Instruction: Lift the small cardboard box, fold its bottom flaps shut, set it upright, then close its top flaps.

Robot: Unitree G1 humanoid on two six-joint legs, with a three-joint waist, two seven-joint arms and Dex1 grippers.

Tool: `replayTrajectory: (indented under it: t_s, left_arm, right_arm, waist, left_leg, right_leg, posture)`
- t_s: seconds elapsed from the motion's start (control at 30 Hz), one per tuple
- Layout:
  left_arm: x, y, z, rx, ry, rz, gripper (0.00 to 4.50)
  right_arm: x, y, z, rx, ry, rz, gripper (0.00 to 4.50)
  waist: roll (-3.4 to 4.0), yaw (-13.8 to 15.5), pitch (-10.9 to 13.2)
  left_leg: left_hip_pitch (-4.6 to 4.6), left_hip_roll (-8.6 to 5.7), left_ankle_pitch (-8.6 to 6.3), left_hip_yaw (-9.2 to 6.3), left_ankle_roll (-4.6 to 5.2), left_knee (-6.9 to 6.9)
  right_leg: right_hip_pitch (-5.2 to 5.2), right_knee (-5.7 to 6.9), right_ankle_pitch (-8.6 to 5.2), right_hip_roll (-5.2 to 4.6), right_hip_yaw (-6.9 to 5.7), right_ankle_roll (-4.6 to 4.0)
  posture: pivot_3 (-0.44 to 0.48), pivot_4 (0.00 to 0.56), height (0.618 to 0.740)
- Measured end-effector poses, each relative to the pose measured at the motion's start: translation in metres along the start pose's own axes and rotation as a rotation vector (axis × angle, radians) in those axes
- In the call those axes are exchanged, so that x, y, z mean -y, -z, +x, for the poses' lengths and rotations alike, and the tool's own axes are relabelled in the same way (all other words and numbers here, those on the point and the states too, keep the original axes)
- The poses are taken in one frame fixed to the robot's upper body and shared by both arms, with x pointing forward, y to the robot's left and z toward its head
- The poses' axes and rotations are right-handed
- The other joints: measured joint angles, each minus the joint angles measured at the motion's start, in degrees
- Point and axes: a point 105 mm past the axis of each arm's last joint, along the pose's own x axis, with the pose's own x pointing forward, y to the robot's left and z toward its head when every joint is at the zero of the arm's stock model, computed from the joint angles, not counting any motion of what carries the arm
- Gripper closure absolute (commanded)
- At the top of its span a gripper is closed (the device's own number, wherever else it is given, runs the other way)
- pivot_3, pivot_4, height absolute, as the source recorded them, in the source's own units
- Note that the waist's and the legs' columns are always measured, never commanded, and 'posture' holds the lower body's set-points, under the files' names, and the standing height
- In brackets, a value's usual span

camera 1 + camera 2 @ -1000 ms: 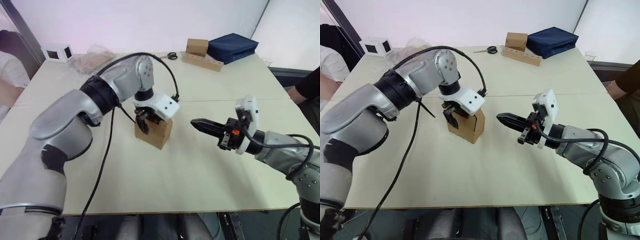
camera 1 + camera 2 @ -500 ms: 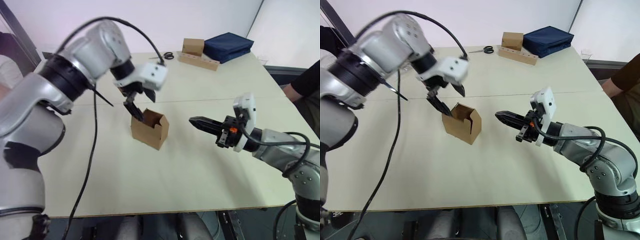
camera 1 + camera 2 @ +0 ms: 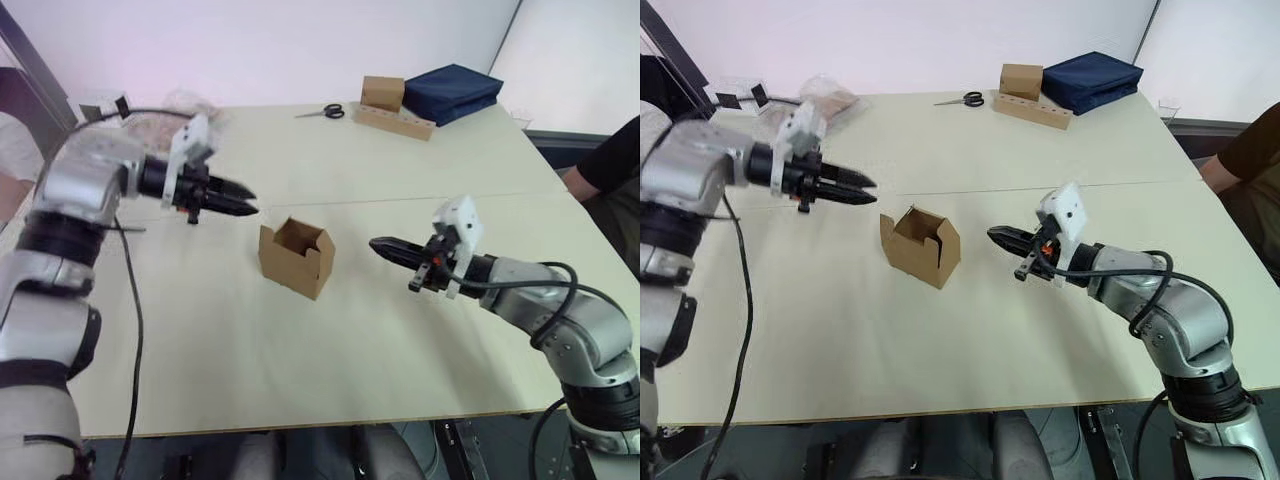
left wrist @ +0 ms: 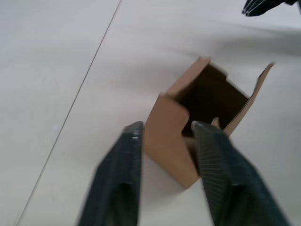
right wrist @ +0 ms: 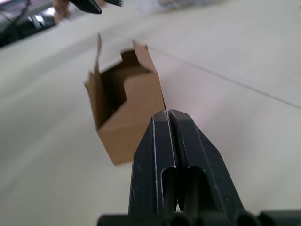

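1. The small cardboard box (image 3: 296,257) stands upright at the frame's centre on the table (image 3: 300,370), top flaps (image 3: 300,235) raised.
2. Left gripper (image 3: 236,205), upper left, fingers parted, holds nothing.
3. Right gripper (image 3: 385,246), right of centre, pinched closed and empty, likely ready to push flaps.

The left gripper (image 3: 245,206) is stretched forward with its two black fingers (image 4: 117,183) spread apart. The right gripper (image 3: 996,236) points toward it, its fingers (image 5: 162,150) pressed together.

looks like a lab or test room: plain white partition walls (image 3: 300,40), one big pale beige table (image 3: 330,350), a black-handled pair of scissors (image 3: 325,111), and a folded navy fabric bag (image 3: 452,90).
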Motion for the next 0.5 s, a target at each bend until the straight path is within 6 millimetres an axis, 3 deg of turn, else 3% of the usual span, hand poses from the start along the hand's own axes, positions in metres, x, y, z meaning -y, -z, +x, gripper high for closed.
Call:
replayTrajectory:
  t_s: [0.03, 0.17, 0.33, 0.5]
  left_arm:
    - [0.001, 0.009, 0.000, -0.003, -0.016, -0.003, 4.47]
    - [-0.001, 0.031, 0.005, 0.017, -0.086, -0.040, 4.47]
    - [0.004, 0.071, 0.030, -0.011, -0.131, -0.087, 4.47]
    - [0.014, 0.093, 0.051, -0.033, -0.113, -0.106, 4.47]
  right_arm:
    - [-0.001, 0.002, 0.002, -0.008, -0.006, -0.002, 4.50]
    - [-0.003, 0.012, 0.010, -0.019, -0.014, 0.019, 4.50]
    - [-0.004, 0.032, 0.027, -0.091, -0.035, 0.024, 4.50]
    - [-0.010, 0.041, 0.049, -0.117, -0.078, 0.037, 4.50]
  waist:
    - [0.00, 0.0, 0.0]
    - [0.00, 0.2, 0.0]
    - [0.00, 0.2, 0.0]
    - [0.00, -0.1, 0.0]
  left_leg:
    - [-0.01, 0.00, -0.01, -0.01, 0.01, 0.02]
    - [0.04, -0.01, -0.05, -0.01, 0.09, 0.18]
    - [0.04, -0.04, -0.06, 0.00, 0.10, 0.36]
    - [0.03, -0.04, -0.06, -0.01, 0.10, 0.37]
  right_leg:
    - [0.00, 0.01, 0.00, 0.00, 0.00, 0.00]
    - [0.05, 0.19, 0.00, 0.00, 0.00, 0.00]
    - [0.04, 0.37, 0.00, 0.01, 0.01, 0.00]
    - [0.03, 0.39, 0.00, 0.00, 0.01, 0.00]
  posture:
    - [0.000, 0.150, 0.740]
    - [0.000, 0.150, 0.740]
    - [0.000, 0.150, 0.740]
    - [0.000, 0.150, 0.740]
